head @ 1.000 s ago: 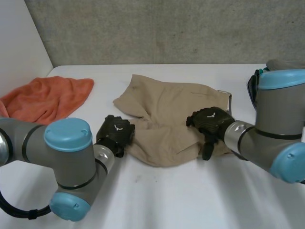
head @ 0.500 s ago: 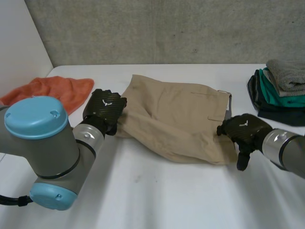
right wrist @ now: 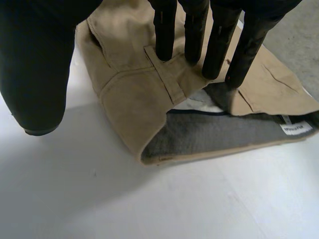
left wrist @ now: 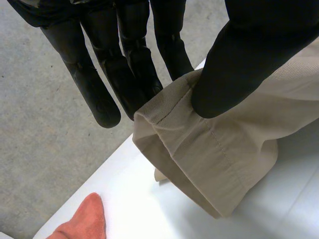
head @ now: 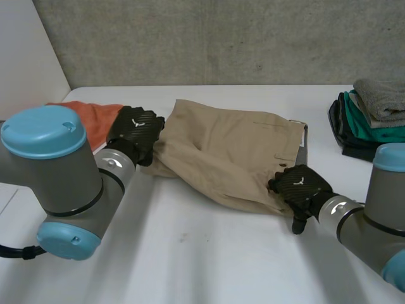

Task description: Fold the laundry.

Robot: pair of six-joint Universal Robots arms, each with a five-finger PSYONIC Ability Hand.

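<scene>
In the head view, the beige shorts (head: 228, 152) are seen partly lifted off the white counter (head: 209, 253) between the two arms. The left robot hand (head: 136, 132) is set at the leg end of the shorts, and the right robot hand (head: 299, 185) at the near corner of the waistband. An orange cloth (head: 101, 117) is lying just behind the left robot hand, partly hidden by that arm. A stack of folded clothes (head: 373, 114) is placed well apart, beyond and outward of the right robot hand.

In the left wrist view, the hem of one leg (left wrist: 219, 154) is pinched between the thumb (left wrist: 249, 59) and the fingers (left wrist: 99, 74), so this robot hand is clamped on the shorts. A tip of the orange cloth (left wrist: 82, 221) is seen on the counter beyond the fingertips, apart from the hem.

In the right wrist view, the fingers (right wrist: 192, 35) are held straight, with their tips set down on the waistband beside a belt loop (right wrist: 167, 74). The thumb (right wrist: 30, 59) is kept wide apart over the bare counter beside the shorts, so nothing is gripped. Past the fingertips the waistband is gaping, and a grey lining (right wrist: 209, 132) and a small white label (right wrist: 294, 128) are exposed.
</scene>
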